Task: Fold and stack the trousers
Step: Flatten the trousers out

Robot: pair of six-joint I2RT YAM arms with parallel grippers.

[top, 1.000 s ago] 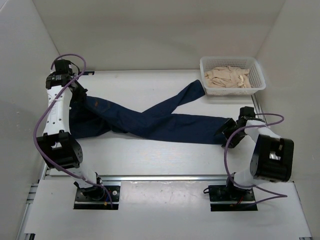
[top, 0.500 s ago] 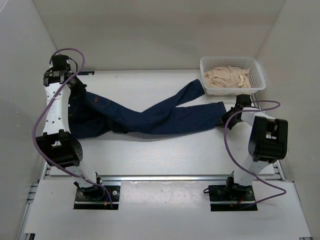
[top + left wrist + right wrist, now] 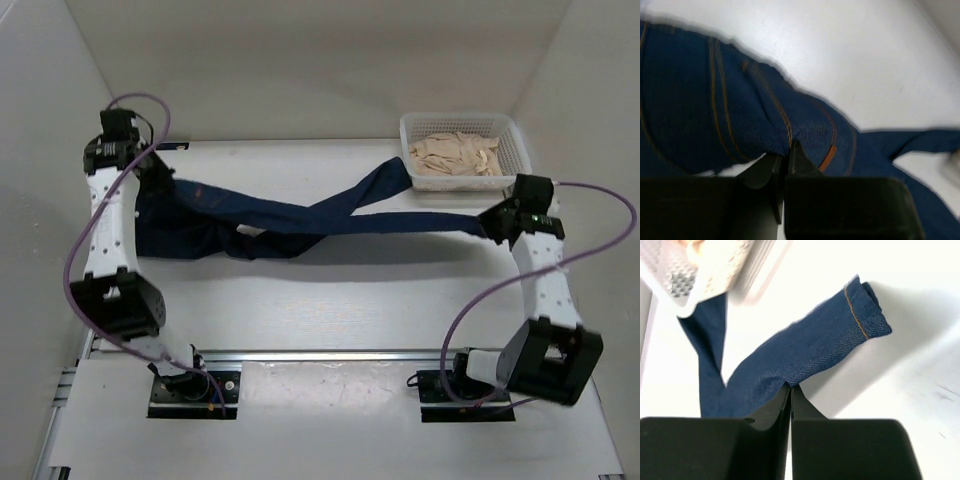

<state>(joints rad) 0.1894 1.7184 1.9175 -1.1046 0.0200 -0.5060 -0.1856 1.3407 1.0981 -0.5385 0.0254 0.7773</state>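
The trousers point(image 3: 290, 215), dark navy jeans with orange stitching, stretch across the table from left to right with the two legs crossing near the middle. My left gripper point(image 3: 160, 180) is shut on the waist end point(image 3: 790, 135), held off the table. My right gripper point(image 3: 492, 226) is shut on one leg near its hem point(image 3: 860, 315), lifted and pulled taut to the right. The other leg point(image 3: 380, 185) lies on the table and points toward the basket.
A white mesh basket point(image 3: 512, 172) with beige cloth point(image 3: 455, 155) stands at the back right, close to my right gripper. White walls enclose the table on three sides. A metal rail point(image 3: 330, 355) runs along the near edge.
My right gripper has closed on the leg end, then lifted and carried it right and back, straightening that leg. My left gripper has kept its hold and risen slightly.
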